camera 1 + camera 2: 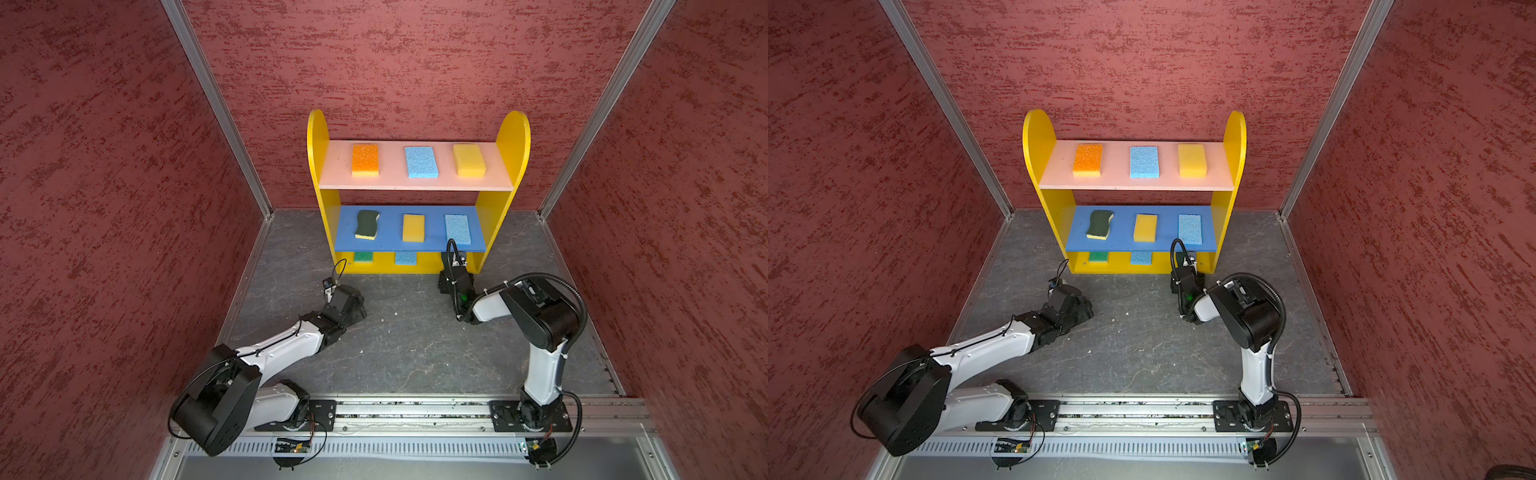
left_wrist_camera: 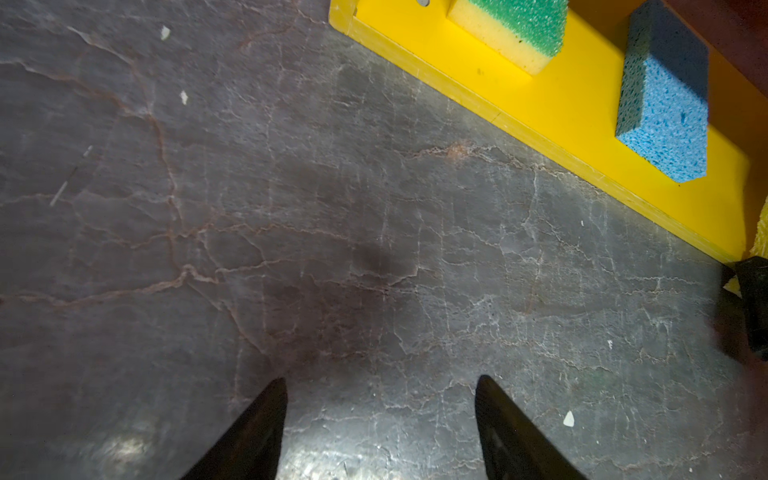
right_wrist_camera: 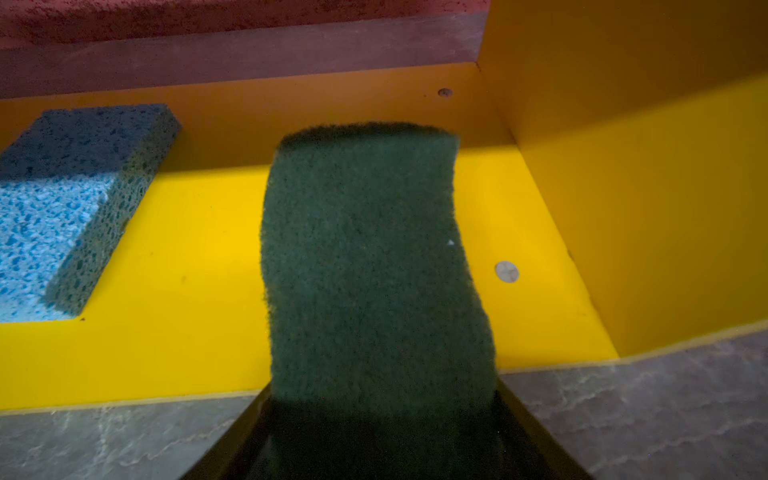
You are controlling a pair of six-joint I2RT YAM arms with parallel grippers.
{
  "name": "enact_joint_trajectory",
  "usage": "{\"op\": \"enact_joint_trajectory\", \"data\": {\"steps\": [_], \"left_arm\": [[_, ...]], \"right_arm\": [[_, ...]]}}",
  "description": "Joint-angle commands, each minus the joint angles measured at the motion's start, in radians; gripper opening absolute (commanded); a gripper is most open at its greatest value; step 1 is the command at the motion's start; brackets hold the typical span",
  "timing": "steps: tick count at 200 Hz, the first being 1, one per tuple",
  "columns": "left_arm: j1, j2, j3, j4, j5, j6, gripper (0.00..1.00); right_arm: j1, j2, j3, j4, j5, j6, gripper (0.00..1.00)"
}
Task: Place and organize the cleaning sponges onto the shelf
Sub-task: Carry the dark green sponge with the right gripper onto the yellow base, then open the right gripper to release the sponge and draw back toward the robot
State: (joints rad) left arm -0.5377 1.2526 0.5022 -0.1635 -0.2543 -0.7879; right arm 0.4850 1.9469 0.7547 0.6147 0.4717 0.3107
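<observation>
Foam sponges [image 1: 421,162], 3 per shelf [image 1: 513,137] level, L claw [image 2: 381,378] spread, R claw [image 3: 382,388] unclear

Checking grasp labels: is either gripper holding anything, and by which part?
The left gripper is open and empty. The dark green scourer's near end sits between the right gripper's fingers; a firm grip cannot be told.

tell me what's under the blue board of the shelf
On the yellow base: a green-topped sponge, a blue sponge, a dark green scourer. In both top views the blue board covers the sponges' back parts.
</observation>
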Motion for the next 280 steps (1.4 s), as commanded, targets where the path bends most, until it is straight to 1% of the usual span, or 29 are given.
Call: {"op": "enact_joint_trajectory", "data": {"steps": [1, 43, 119, 150, 191, 280], "left_arm": [[0.001, 0.016, 0.028, 0.011, 0.0, 0.017, 0.72], [-0.007, 0.038, 0.04, 0.012, 0.0, 0.018, 0.72], [-0.014, 0.043, 0.043, 0.011, -0.001, 0.015, 0.72], [-0.016, 0.036, 0.037, 0.01, -0.003, 0.013, 0.72], [-0.019, 0.016, 0.023, 0.012, -0.002, 0.008, 0.72], [-0.025, -0.014, 0.018, -0.002, -0.003, 0.002, 0.72]], "right_arm": [[-0.022, 0.009, 0.04, 0.003, -0.002, 0.001, 0.74], [-0.023, 0.004, 0.034, 0.007, 0.0, 0.002, 0.79], [-0.022, -0.027, 0.0, 0.047, -0.007, -0.003, 0.83], [-0.022, -0.059, -0.033, 0.103, -0.032, -0.017, 0.85], [-0.022, -0.092, -0.05, 0.129, -0.074, -0.036, 0.87], [0.011, -0.169, -0.085, 0.112, -0.038, -0.096, 0.89]]}}
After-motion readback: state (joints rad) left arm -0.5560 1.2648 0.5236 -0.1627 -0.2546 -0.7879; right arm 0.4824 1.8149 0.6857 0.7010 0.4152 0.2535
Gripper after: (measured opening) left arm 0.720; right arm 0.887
